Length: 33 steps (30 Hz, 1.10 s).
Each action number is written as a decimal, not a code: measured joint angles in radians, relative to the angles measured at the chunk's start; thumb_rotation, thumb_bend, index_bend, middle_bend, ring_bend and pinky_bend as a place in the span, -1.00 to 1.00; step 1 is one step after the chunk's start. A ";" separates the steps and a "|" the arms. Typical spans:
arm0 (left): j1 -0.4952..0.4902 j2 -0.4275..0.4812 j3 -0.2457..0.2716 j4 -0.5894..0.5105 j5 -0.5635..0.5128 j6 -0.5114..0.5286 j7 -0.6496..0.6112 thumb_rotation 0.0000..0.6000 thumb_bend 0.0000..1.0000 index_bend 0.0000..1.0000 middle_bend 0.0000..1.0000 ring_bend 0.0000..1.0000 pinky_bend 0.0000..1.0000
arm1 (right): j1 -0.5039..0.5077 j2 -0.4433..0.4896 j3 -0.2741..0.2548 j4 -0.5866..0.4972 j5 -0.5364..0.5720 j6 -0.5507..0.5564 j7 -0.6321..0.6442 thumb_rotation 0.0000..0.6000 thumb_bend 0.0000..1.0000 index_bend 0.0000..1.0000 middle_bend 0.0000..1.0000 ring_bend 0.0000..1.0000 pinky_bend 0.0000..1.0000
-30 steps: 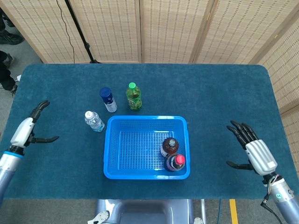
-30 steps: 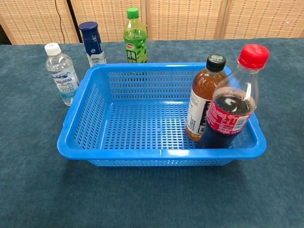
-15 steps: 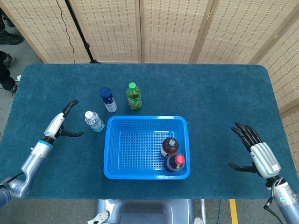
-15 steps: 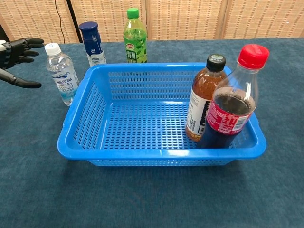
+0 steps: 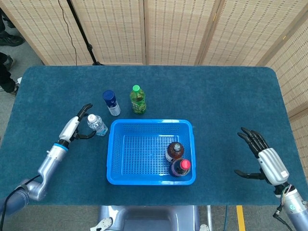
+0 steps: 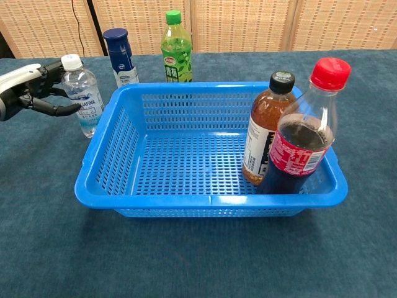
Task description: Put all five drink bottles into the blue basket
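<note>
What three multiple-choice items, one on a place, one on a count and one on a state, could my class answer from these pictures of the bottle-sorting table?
1. Where does the green bottle stand?
A. Inside the blue basket
B. On the table behind the blue basket
C. In the right hand

2. How many bottles stand inside the blue basket?
A. Two
B. Three
C. Five

3. What is the left hand doing?
A. Lifting the water bottle above the basket
B. Resting inside the basket
C. Reaching with spread fingers right beside the water bottle, which stands on the table

Answers:
1 B: it stands on the cloth beyond the far rim.
2 A: only the amber bottle and the red-capped bottle are inside.
3 C: the bottle is upright on the table, fingers apart beside it.
</note>
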 measured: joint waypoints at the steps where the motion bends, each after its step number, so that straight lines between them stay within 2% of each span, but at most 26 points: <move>1: -0.002 -0.010 -0.003 0.004 -0.006 0.000 0.005 1.00 -0.21 -0.72 -0.89 -0.78 -0.43 | -0.001 0.000 0.001 0.000 -0.002 0.000 0.001 1.00 -1.00 -1.00 -1.00 -1.00 -1.00; 5: -0.016 -0.052 -0.017 0.029 -0.026 -0.002 0.029 1.00 -0.09 -0.45 -0.62 -0.54 -0.24 | -0.005 0.002 0.004 0.000 -0.007 0.003 0.005 1.00 -1.00 -1.00 -1.00 -1.00 -1.00; 10: -0.026 -0.088 -0.028 0.058 -0.043 0.008 0.048 1.00 -0.04 -0.28 -0.48 -0.44 -0.18 | -0.011 0.004 0.010 0.000 -0.010 0.005 0.006 1.00 -1.00 -1.00 -1.00 -1.00 -1.00; 16: -0.010 -0.082 -0.033 0.053 -0.048 0.059 0.035 1.00 -0.04 -0.25 -0.45 -0.43 -0.18 | -0.014 0.003 0.016 0.000 -0.012 0.001 0.001 1.00 -1.00 -1.00 -1.00 -1.00 -1.00; 22: 0.024 -0.037 -0.031 -0.001 -0.034 0.151 0.014 1.00 -0.03 -0.25 -0.45 -0.42 -0.18 | -0.016 0.001 0.020 -0.001 -0.016 -0.002 -0.002 1.00 -1.00 -1.00 -1.00 -1.00 -1.00; 28: 0.053 0.030 -0.022 -0.096 -0.004 0.225 0.006 1.00 -0.02 -0.25 -0.45 -0.42 -0.18 | -0.018 0.000 0.022 -0.006 -0.022 -0.003 -0.007 1.00 -1.00 -1.00 -1.00 -1.00 -1.00; 33: 0.071 0.127 -0.003 -0.245 0.051 0.294 0.013 1.00 -0.02 -0.25 -0.45 -0.42 -0.18 | -0.021 -0.001 0.024 -0.010 -0.024 -0.005 -0.016 1.00 -1.00 -1.00 -1.00 -1.00 -1.00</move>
